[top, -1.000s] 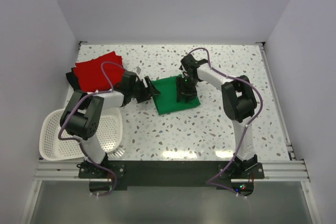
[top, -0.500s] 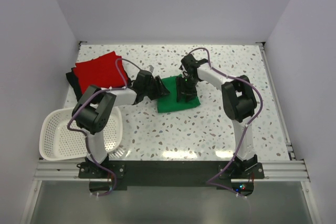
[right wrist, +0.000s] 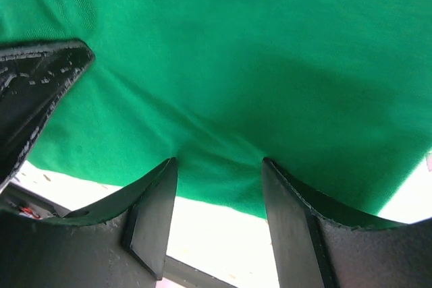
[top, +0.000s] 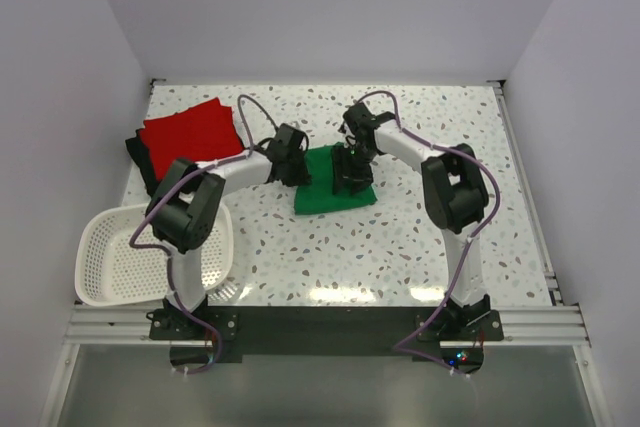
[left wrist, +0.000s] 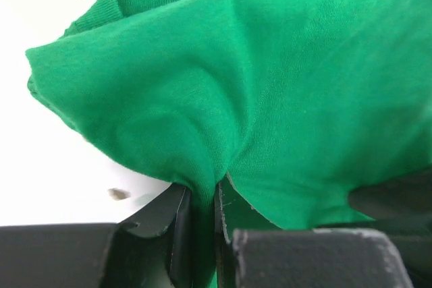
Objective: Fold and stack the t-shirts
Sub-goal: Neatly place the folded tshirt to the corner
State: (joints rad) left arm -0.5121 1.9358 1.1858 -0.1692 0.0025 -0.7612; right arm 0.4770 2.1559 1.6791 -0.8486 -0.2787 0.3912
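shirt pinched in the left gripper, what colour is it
The shirt is bright green, clearest in the left wrist view.

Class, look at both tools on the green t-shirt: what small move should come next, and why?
Probably lift the green t-shirt with the left tool alone. The left tool pinches one edge, while the right tool's jaws stand open with cloth between them; only the left grip is ready to lift it.

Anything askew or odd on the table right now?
The green t-shirt lies skewed to the table edges, its left edge bunched into a ridge pinched in the left gripper. The red t-shirt sits offset on the black t-shirt, which pokes out at the left. Nothing torn or spilled.
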